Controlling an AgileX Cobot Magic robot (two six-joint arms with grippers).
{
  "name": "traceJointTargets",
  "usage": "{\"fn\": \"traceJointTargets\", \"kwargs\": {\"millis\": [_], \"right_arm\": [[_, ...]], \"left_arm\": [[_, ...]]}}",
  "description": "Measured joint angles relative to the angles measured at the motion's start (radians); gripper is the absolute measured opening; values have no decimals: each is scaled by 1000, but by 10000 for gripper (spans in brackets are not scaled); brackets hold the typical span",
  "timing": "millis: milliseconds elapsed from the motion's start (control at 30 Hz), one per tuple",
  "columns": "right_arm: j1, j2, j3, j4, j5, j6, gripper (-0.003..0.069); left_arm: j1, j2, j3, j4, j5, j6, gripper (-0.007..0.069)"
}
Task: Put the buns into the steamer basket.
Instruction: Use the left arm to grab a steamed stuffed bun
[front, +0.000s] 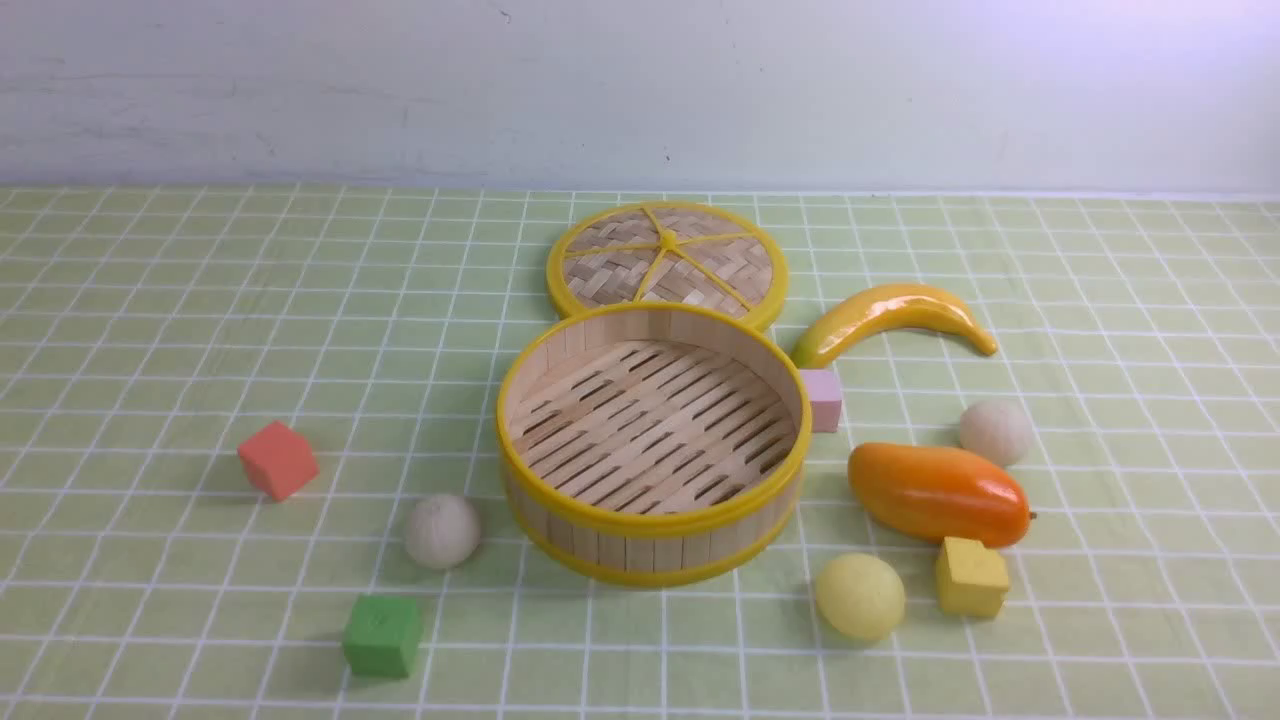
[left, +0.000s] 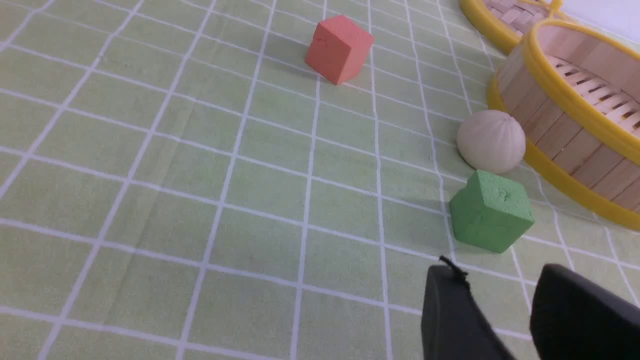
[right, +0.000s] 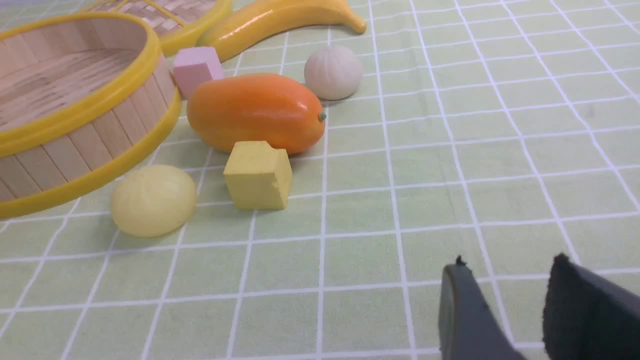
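steamer basket (front: 655, 560): round bamboo, yellow rims, slatted floor, centre of tabletop (front: 150, 350).
yellow bun (front: 859, 596): pale, smooth, at basket's near right.
right white bun (front: 995, 432): faintly pleated, behind the mango (front: 938, 493).
left white bun (front: 442, 531): beside basket's left wall.
left pincer (left: 510, 305): parted, empty.
right pincer (right: 520, 305): parted, empty.

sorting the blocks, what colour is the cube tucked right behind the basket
Pale pink cube, beside the basket; clearest in the right wrist view.
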Motion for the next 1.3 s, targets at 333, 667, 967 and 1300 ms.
{"fn": "traceJointTargets", "kwargs": {"millis": [333, 667, 967, 1300], "right_arm": [[0, 0, 0, 0, 0, 0, 241], [0, 0, 0, 0, 0, 0, 241], [0, 0, 0, 0, 0, 0, 241], [0, 0, 0, 0, 0, 0, 241]], "left_arm": [[0, 0, 0, 0, 0, 0, 237], [0, 0, 0, -245, -146, -143, 237], [-12, 0, -113, -461, -217, -218, 136], [-30, 516, -659, -255, 552, 53, -13]]}}
